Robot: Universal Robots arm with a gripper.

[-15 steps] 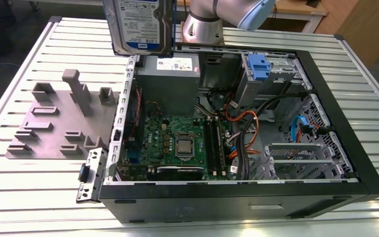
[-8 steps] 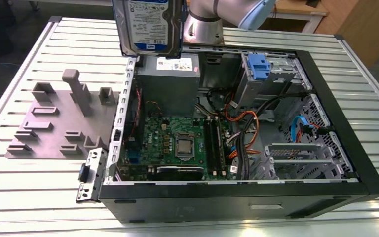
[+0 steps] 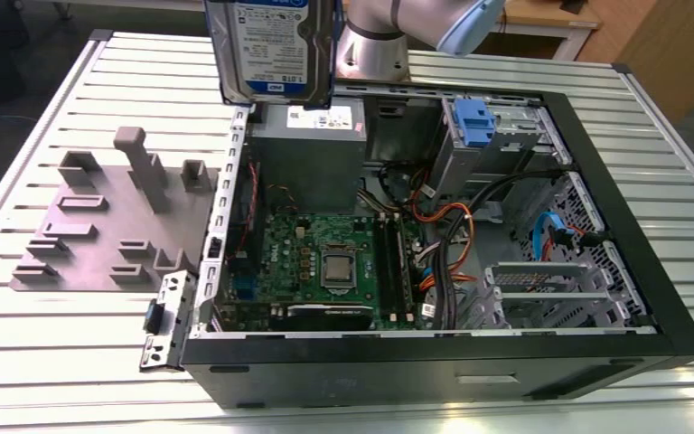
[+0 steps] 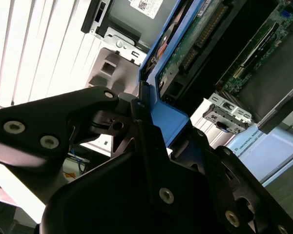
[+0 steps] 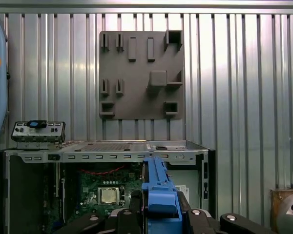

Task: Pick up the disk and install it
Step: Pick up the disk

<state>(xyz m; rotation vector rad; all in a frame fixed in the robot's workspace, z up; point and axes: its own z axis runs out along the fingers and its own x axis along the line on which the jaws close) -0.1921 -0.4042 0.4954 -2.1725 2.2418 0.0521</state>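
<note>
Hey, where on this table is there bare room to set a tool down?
Bare table slats lie in front of the grey fixture plate and past the computer case on the exterior view's right. Inside the case, cables and motherboard crowd.

Open computer case [image 3: 383, 375] lies on the slatted table [image 3: 58, 353], green motherboard [image 3: 323, 262] exposed, grey power box [image 3: 311, 158] next to it; a grey slotted plate [image 3: 94, 226] sits beside the case, on the exterior view's left

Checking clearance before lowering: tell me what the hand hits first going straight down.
The hand holds the disk upright above the open case; the disk's lower edge would probably meet the grey power-supply box first, though depth is unclear.
</note>
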